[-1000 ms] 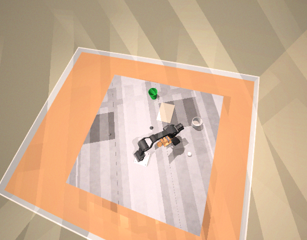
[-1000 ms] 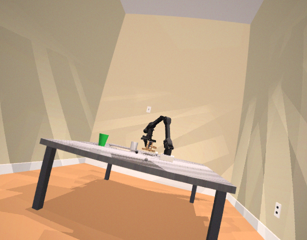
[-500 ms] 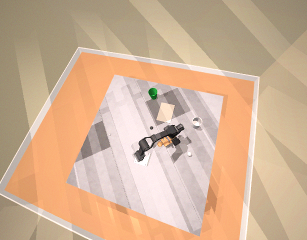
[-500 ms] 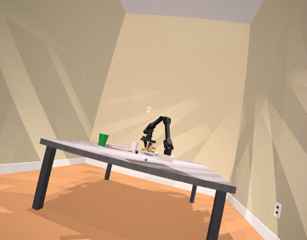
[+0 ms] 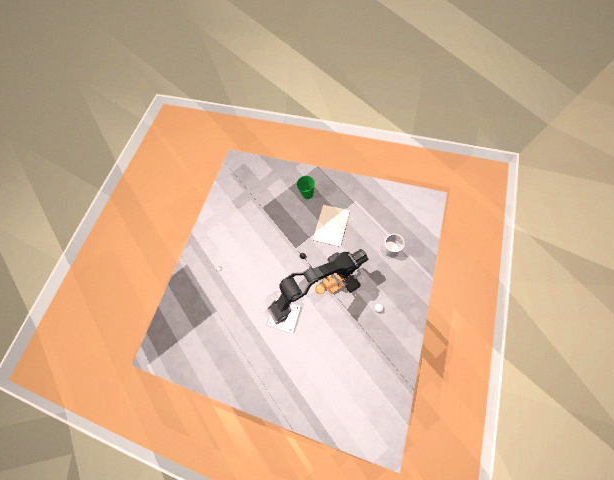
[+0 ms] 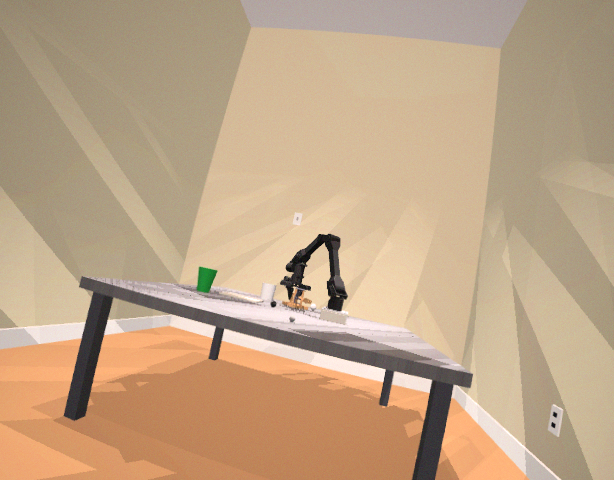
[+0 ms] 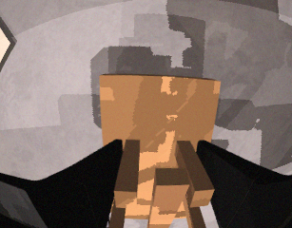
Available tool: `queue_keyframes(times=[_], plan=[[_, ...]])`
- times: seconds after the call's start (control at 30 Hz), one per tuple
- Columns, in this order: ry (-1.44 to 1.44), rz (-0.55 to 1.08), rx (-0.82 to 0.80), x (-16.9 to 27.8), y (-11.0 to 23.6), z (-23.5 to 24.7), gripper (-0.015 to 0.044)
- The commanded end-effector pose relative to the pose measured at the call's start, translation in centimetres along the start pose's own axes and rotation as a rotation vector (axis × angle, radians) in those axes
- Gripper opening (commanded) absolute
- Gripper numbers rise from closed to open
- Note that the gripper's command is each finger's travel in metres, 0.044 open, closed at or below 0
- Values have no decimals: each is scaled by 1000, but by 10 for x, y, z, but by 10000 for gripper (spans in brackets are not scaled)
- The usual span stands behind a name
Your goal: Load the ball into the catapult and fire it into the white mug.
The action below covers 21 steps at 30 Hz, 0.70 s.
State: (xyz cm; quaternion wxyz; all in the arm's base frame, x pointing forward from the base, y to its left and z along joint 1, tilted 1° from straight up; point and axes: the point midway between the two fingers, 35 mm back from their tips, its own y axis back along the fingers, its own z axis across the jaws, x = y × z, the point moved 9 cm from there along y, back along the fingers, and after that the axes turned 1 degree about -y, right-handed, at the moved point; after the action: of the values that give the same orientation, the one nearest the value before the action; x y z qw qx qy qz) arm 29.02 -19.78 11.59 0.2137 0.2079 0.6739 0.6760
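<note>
The orange wooden catapult [image 5: 330, 286] [image 6: 299, 306] [image 7: 160, 110] stands on the grey table [image 5: 317, 387] [image 6: 379, 346] just right of the arm's base. My gripper [image 5: 342, 282] [image 6: 296, 289] [image 7: 160, 147] is shut on the catapult's frame, its dark fingers on either side in the wrist view. The white mug [image 5: 394, 242] [image 6: 267, 290] stands upright beyond the catapult. A white ball [image 5: 379, 307] lies on the table to the right of the catapult.
A green cup [image 5: 305, 186] [image 6: 206, 279] stands at the far side. A flat white sheet [image 5: 332, 224] lies between it and the arm. A small black ball [image 5: 302, 255] [image 6: 272, 304] and a tiny pale ball [image 5: 219, 268] lie on the table.
</note>
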Motion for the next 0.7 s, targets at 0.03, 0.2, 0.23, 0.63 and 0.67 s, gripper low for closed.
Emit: queue_keyframes(times=[0.03,0.2,0.23,0.63,0.67], plan=[[-4,-4,3,1,-8,-1,0],[-1,0,0,0,-8,0,0],[-1,0,0,0,-8,0,0],[-1,0,0,0,-8,0,236],[-1,0,0,0,-8,0,263]])
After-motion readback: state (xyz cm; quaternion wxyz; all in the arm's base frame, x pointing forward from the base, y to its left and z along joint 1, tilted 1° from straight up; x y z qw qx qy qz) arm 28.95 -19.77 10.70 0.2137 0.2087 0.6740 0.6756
